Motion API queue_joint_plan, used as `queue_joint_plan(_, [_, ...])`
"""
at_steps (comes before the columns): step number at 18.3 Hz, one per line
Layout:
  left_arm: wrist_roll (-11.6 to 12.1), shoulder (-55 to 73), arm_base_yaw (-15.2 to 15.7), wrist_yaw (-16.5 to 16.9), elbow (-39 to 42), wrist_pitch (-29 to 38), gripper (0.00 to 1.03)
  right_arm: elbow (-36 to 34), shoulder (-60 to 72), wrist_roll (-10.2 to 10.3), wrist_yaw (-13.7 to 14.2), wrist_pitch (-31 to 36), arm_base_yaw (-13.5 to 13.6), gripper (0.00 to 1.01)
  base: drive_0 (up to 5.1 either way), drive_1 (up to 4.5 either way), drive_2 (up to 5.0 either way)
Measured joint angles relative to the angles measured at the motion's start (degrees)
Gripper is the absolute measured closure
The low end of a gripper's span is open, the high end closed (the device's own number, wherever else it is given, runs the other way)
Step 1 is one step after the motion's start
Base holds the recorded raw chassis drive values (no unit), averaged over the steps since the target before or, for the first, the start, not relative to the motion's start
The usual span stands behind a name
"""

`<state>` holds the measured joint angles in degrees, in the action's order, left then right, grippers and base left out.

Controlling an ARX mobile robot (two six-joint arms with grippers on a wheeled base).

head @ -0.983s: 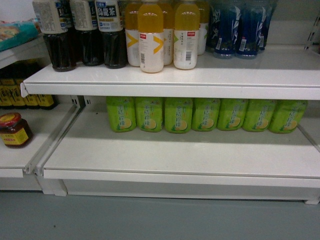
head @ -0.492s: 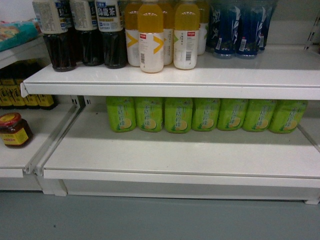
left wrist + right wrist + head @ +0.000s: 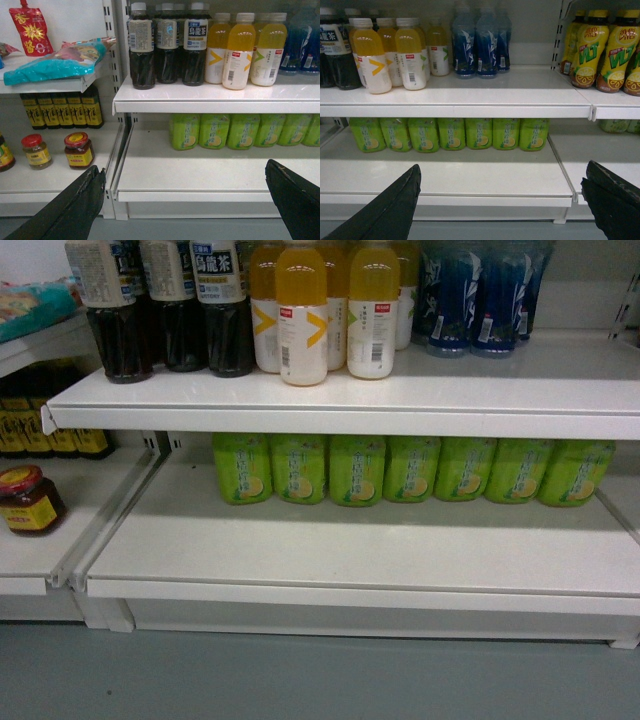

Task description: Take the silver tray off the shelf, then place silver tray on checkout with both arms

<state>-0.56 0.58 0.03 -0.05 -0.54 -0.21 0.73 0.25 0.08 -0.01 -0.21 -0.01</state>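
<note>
Nothing of the task is done: no silver tray or checkout is seen in any view. Left tool (image 3: 185,200) and right tool (image 3: 502,200) are spread, facing shelf (image 3: 360,545) at 12 o'clock.

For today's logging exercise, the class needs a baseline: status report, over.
Left jaws, right jaws wide open, empty. Grey-silver rectangular metal tray nowhere in view. White metal shelf board carries green plastic bottles at back.
</note>
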Motion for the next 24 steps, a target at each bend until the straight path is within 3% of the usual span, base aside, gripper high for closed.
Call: queue_joint_plan(24, [0.6, 0.0, 0.0, 0.1, 0.0, 0.2, 0.05, 0.0, 0.0, -0.1, 0.0, 0.0, 0.0, 0.03, 0.0, 0.0, 0.0])
